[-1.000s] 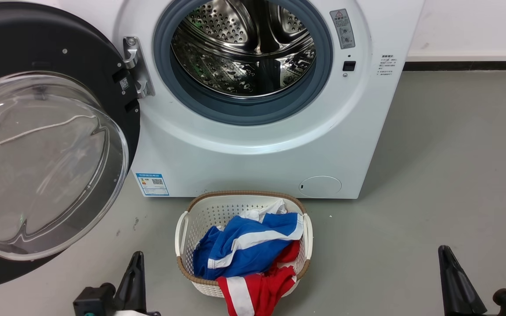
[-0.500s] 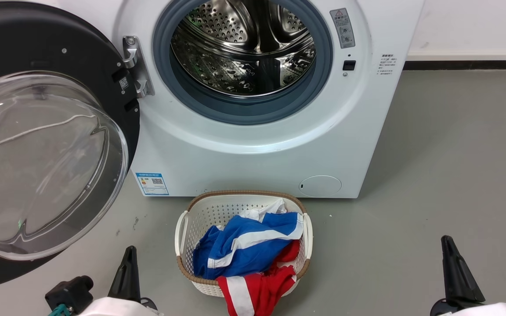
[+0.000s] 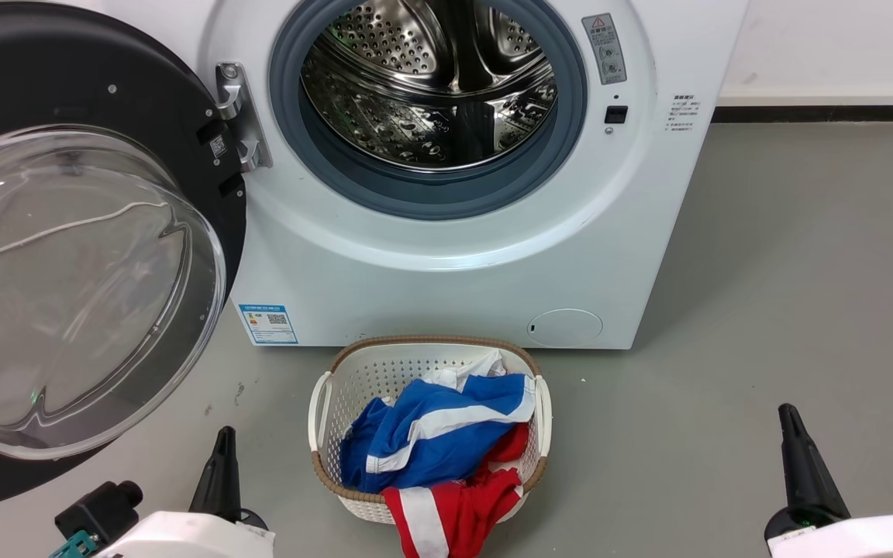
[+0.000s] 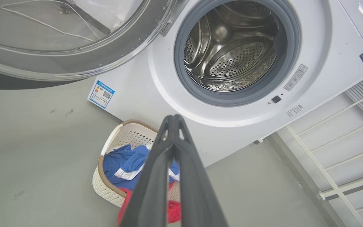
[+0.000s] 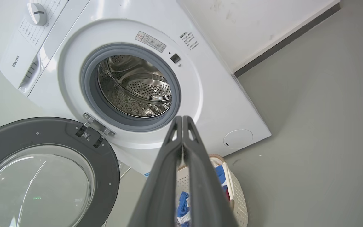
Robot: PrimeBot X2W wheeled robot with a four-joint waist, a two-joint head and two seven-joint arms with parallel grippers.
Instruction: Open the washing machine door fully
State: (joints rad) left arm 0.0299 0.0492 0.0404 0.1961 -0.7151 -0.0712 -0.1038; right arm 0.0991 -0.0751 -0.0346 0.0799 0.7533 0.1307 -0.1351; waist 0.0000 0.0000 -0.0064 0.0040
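Hanging wide open on its hinge [image 3: 241, 116] left of the washing machine [image 3: 454, 287], the washing machine door [image 3: 28, 77] leaves the drum [image 3: 415, 93] uncovered. Left jaws and right jaws are each pressed together, holding nothing, low either side of the laundry basket [image 3: 384, 372]

head: above, facing down | wrists: low, forward, tilted | shared: washing machine [image 3: 454, 294]

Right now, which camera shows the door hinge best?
Head view: the hinge sits large and unobstructed beside the washing machine door. The right wrist view shows it smaller, at an angle; the left wrist view catches a sliver past the door's rim.
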